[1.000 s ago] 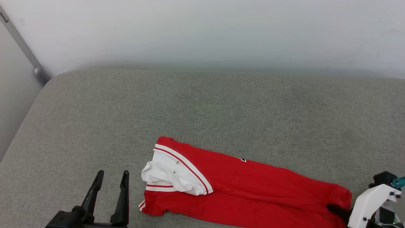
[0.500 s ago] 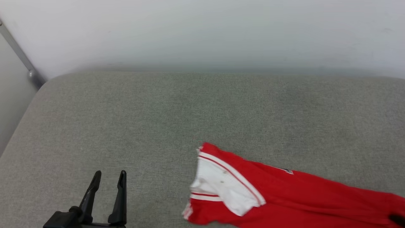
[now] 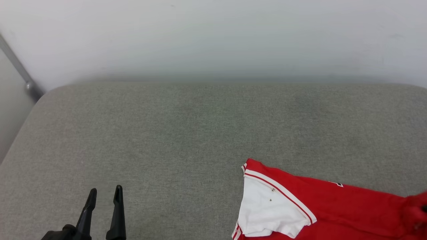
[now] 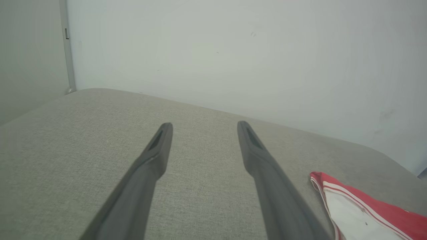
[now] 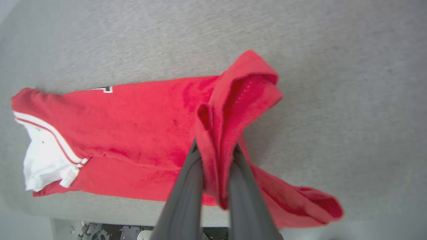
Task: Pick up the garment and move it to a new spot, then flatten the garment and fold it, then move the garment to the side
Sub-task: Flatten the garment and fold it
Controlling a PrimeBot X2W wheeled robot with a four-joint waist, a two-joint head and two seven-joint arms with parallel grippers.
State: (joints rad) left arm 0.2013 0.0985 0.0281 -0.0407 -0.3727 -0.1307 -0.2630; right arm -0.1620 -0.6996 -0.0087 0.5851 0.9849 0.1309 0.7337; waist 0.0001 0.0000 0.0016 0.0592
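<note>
A: What have the right fingers [image 5: 186, 186] got?
B: They are pinched nearly shut on a bunched fold of the red shirt [image 5: 133, 133]. The cloth rises between them and peaks just past the tips, lifted off the grey cushion [image 5: 333, 66].
A: And the rest of the shirt?
B: It trails flat on the cushion to that view's left, ending in the white sleeve with striped trim. In the head view it lies at the lower right, near the front edge.
A: The left fingers [image 3: 117, 213]?
B: Spread wide and holding nothing, at the lower left, well apart from the shirt. The sleeve end is off to their right.
A: Beyond?
B: More cushion, then a pale wall [image 3: 213, 40].
</note>
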